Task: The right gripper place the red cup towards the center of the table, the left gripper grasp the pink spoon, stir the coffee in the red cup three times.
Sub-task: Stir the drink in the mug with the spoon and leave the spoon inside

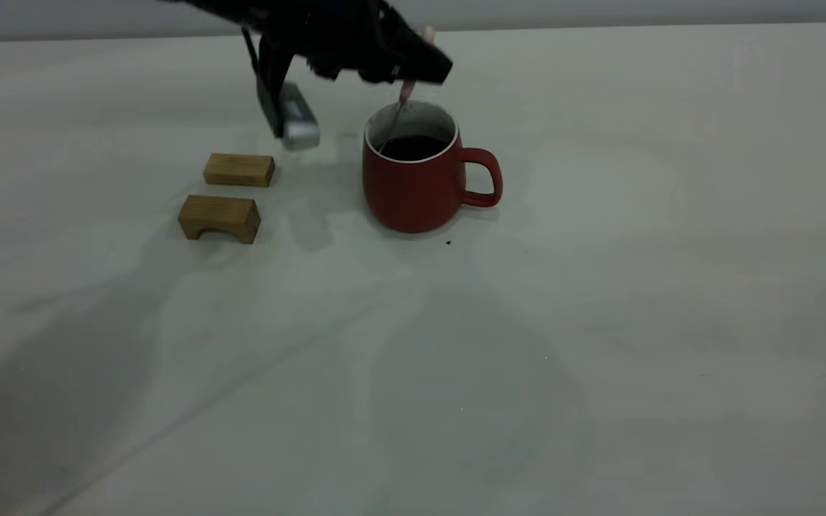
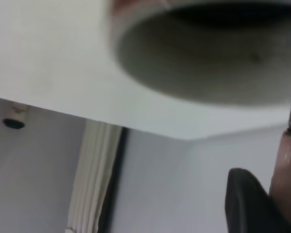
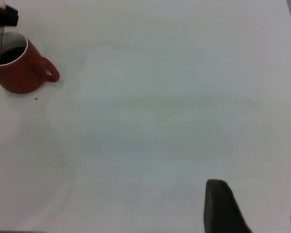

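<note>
The left gripper (image 1: 416,70) is held just above the rim of the red cup (image 1: 416,183), its dark jaws closed on the pale pink handle of the pink spoon (image 1: 404,97). The spoon is gripped near its top end and hangs down steeply, with its grey metal neck slanting into the cup and its lower end dipped in the coffee (image 1: 413,147). In the left wrist view, the pink handle (image 2: 287,179) is seen pressed against one dark finger (image 2: 247,201), with the cup's white interior (image 2: 208,63) close by.

The cup stands upright on the table (image 1: 599,322), toward the middle and far part of the surface in the exterior view, with its loop handle turned to that view's right. The coffee fills only the lower part of the white interior.

Two wooden blocks (image 1: 230,193) are laid to the left of the cup, well apart from it, one behind the other.

The right gripper (image 3: 254,213) is held away from the cup (image 3: 17,68), over bare table. Its dark fingers (image 3: 223,206) are spread apart, and nothing is held between them.
</note>
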{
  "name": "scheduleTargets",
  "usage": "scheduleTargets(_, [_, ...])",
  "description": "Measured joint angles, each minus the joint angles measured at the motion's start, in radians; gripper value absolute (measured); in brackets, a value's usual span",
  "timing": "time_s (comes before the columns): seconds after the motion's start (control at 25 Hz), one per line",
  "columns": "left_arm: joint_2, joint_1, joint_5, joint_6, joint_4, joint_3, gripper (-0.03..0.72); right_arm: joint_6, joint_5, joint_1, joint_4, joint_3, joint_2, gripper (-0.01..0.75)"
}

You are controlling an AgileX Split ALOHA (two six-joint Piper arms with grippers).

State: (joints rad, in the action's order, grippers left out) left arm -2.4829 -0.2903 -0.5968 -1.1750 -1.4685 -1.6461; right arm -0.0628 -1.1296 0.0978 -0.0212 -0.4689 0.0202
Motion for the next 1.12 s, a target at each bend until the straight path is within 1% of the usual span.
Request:
scheduleTargets(0.12, [-0.019,-0.029,0.013,0.057,-0.075,-0.026,0.135,0.0,0.0,0.0,0.0,0.0,0.0,0.389])
scheduleTargets(0.2, [-0.032,-0.05,-0.001,0.068,-0.102,-0.027,0.135,0.0,0.0,0.0,0.0,0.0,0.0,0.389])
scheduleTargets(0.36, [-0.038,-0.064,-0.06,0.067,-0.086,-0.027,0.135,0.0,0.0,0.0,0.0,0.0,0.0,0.389])
scheduleTargets(0.48, [-0.038,-0.05,-0.1,0.028,-0.013,-0.027,0.135,0.0,0.0,0.0,0.0,0.0,0.0,0.389])
scheduleTargets(0.68, [-0.038,0.003,-0.161,-0.079,0.109,-0.027,0.135,0.0,0.0,0.0,0.0,0.0,0.0,0.389])
scheduleTargets(0.84, [-0.038,0.038,-0.14,-0.097,0.118,-0.027,0.135,0.0,0.0,0.0,0.0,0.0,0.0,0.389])
scheduleTargets(1.12, [-0.038,0.038,-0.112,-0.103,0.089,-0.027,0.135,0.0,0.0,0.0,0.0,0.0,0.0,0.389])
